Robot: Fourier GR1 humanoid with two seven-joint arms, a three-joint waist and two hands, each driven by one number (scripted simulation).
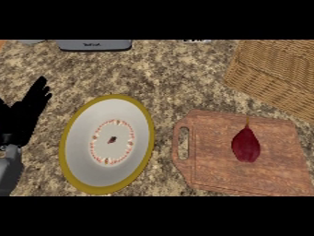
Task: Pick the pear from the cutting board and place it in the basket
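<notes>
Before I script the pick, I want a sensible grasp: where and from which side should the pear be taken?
Take the pear across its wide lower body, coming from above. It lies flat on the cutting board, thin stem pointing away toward the basket, so its left and right flanks are free. The stem looks too slender to hold.

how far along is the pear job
Nothing looks done yet: the pear lies on the cutting board, apart from the basket. Nothing is in hand; the left robot hand rests open at the left edge. Grasping, carrying and placing all remain.
</notes>
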